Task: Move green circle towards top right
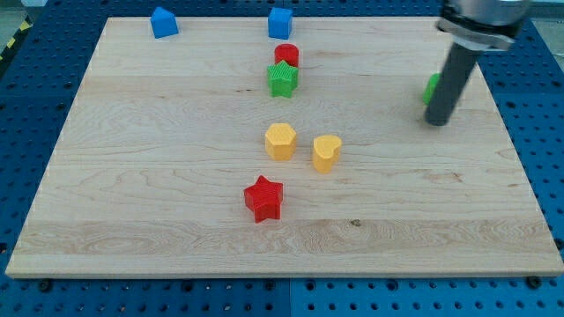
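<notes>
The green circle (430, 87) sits near the view's right edge of the wooden board (132, 176), mostly hidden behind my rod; only a thin green sliver shows on the rod's left side. My tip (437, 120) rests on the board just below and to the right of that block, touching or nearly touching it.
A green star (283, 79) lies at top centre with a red cylinder (286, 55) just above it. Two blue blocks (164, 22) (280, 22) sit along the top edge. Two yellow blocks (280, 141) (326, 152) lie mid-board, a red star (264, 198) below them.
</notes>
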Motion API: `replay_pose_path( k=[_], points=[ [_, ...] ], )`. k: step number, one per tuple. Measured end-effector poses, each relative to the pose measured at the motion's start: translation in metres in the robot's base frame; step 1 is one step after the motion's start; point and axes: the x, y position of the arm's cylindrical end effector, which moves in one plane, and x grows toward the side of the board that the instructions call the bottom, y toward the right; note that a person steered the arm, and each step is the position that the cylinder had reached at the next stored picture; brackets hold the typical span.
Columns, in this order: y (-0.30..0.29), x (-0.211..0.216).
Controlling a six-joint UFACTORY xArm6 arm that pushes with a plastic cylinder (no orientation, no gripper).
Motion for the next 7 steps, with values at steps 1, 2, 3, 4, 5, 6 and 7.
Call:
replay_pose_path(
  k=[1, 2, 3, 4, 5, 6, 7],
  points=[
    [0.025, -0.027],
    [0.025, -0.043],
    [0.025, -0.023],
    [0.022, 0.002],
    [0.003, -0.015],
    [-0.004, -0.019],
    [-0.005, -0.019]
  ],
)
